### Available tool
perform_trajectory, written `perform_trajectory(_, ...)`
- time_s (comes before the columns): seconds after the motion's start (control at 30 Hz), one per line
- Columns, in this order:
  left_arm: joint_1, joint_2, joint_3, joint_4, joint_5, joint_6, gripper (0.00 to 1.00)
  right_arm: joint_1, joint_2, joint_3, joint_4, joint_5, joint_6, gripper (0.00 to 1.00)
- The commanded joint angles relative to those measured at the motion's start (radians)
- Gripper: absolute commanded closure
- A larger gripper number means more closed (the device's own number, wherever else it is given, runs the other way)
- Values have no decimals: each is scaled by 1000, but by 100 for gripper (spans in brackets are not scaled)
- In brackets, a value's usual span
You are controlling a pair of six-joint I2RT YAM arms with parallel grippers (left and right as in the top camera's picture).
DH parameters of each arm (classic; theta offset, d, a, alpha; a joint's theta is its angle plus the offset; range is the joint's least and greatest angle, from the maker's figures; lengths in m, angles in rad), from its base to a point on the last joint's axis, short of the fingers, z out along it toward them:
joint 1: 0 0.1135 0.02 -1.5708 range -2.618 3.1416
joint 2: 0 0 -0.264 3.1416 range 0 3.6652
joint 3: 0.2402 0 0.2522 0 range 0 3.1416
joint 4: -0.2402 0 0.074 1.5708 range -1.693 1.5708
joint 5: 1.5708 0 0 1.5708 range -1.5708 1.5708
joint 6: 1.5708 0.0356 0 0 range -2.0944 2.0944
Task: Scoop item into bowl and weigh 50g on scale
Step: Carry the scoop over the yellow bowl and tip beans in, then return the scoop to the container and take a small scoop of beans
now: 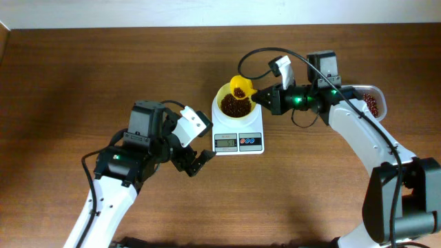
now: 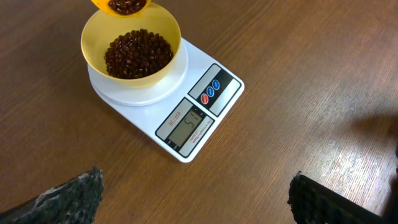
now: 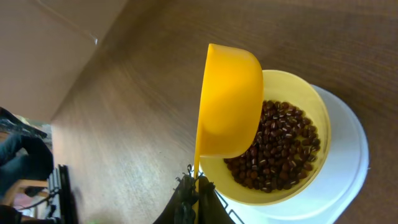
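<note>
While tipped over the pale yellow bowl [image 1: 220, 96]: yellow scoop [image 1: 240, 86], handle clenched in right gripper [image 1: 258, 98].
Beans [image 2: 138, 55]: heaped in bowl; a few in scoop.
Bowl: centred on white digital scale [image 1: 255, 125].
Left gripper [image 1: 198, 163]: released, jaws wide, beside scale, holding nothing.

The scale's [image 1: 238, 129] display figures are small but readable from overhead and unclear in the left wrist view. There the top edge cuts off most of the scoop [image 2: 122, 6], and the bottom edge cuts off the left hand [image 2: 194, 183] except its fingertips [image 2: 74, 196]. In the right wrist view the scoop hides part of the bowl's [image 3: 303, 89] rim and some beans [image 3: 273, 149]. Overhead, the right arm [image 1: 358, 127] covers part of the tub [image 1: 373, 103].
</note>
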Motion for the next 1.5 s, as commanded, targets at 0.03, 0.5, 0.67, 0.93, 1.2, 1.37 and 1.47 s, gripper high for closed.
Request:
perform_trajectory(0.03, 3, 2, -7, 1, 18, -10, 1, 6, 9, -2, 1, -24, 42, 96)
perform_trajectory(0.5, 3, 2, -7, 2, 18, -9, 1, 6, 9, -2, 5, -17, 38, 96)
perform_trajectory(0.67, 3, 2, -7, 2, 18, -9, 1, -5, 9, -2, 5, -17, 104, 96)
perform_trajectory(0.93, 3, 2, -7, 1, 18, -10, 1, -240, 8, -2, -35, -157, 279, 96)
perform_trajectory(1.2, 3, 2, -7, 1, 18, -9, 1, -487, -49, -2, -156, -147, 243, 96)
perform_trajectory(1.37, 3, 2, -7, 1, 18, -9, 1, -618, -97, -2, -267, -58, 134, 96)
perform_trajectory(1.47, 3, 2, -7, 2, 18, -9, 1, -674, -131, -2, -307, -7, 80, 96)
